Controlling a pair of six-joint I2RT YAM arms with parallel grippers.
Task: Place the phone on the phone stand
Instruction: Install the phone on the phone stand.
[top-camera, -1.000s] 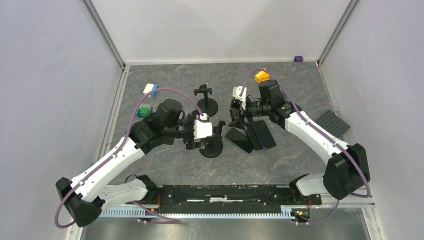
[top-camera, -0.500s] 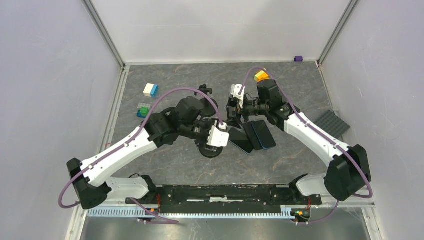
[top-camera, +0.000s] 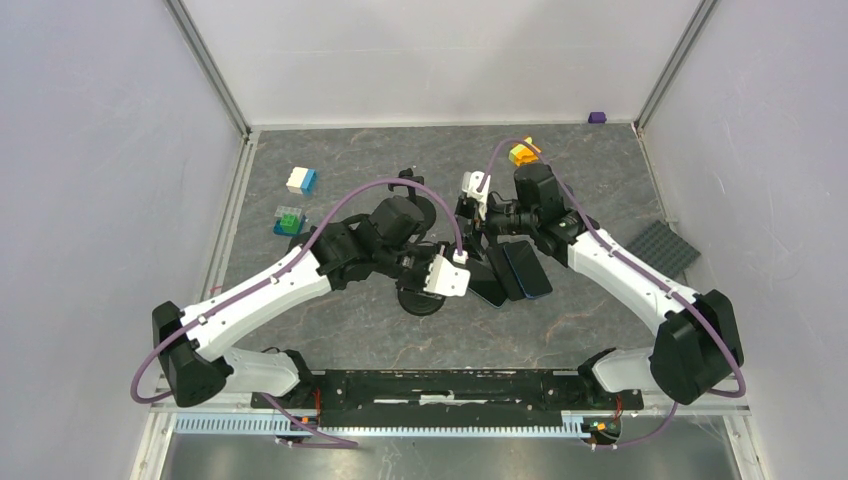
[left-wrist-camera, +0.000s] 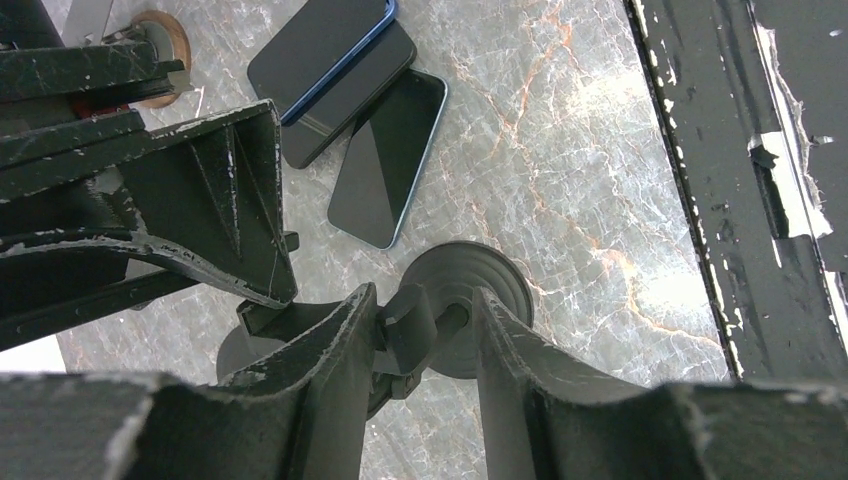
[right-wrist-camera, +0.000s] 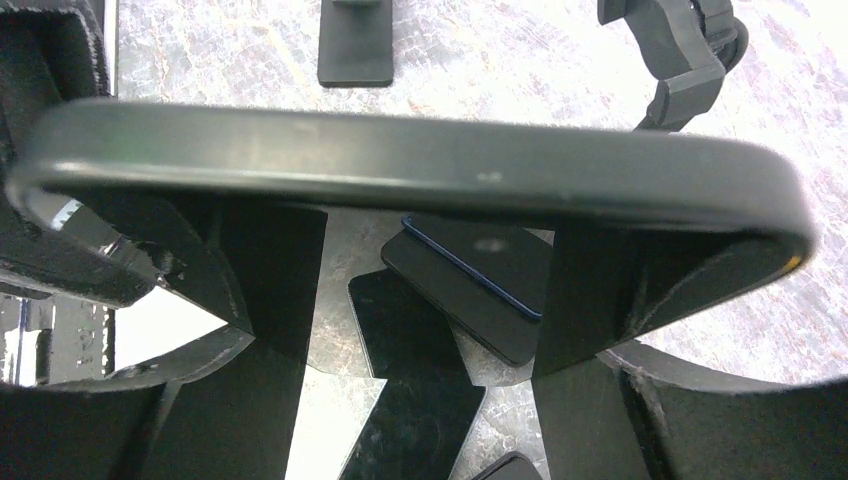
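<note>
A black phone stand with a round base stands at the table's middle. My left gripper is over it; in the left wrist view the fingers close on the stand's stem and head above its base. My right gripper is shut on a dark phone, held on edge across its fingers above the table. Three more phones lie fanned flat on the table, just right of the stand.
A second black stand stands behind my left arm, and its clamp shows in the right wrist view. Toy bricks lie at the back left and back right. A grey baseplate lies at the right wall.
My left arm has swung right and its gripper has come over the round-based stand. My right gripper has stayed in nearly the same place with the phone.
</note>
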